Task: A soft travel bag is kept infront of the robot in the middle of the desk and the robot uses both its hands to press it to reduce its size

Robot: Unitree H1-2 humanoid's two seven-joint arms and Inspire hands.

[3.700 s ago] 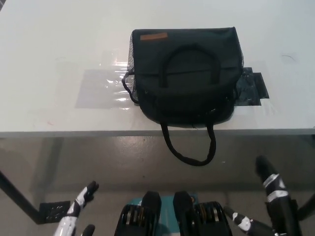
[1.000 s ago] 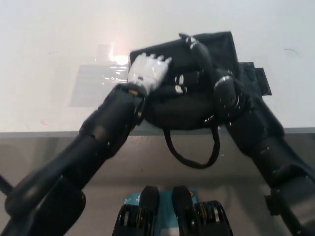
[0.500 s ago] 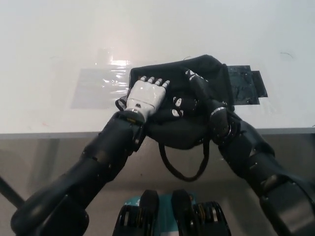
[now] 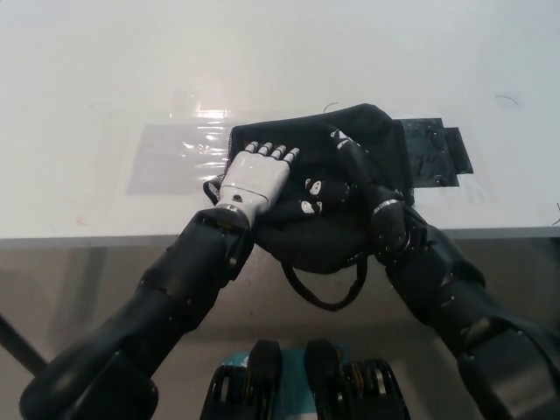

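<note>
STATUS: pressing under way | travel bag [image 4: 350, 131] at frame centre, on desk [image 4: 87, 87] near edge, visibly flattened | left hand [image 4: 255, 179] flat on top, fingers together | right hand [image 4: 337, 175] on top, fingers spread | REMAINING: further compression likely

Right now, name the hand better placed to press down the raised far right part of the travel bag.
Right. The black right hand already lies on the travel bag just below that hump; the white left hand lies flat on its left side.
</note>
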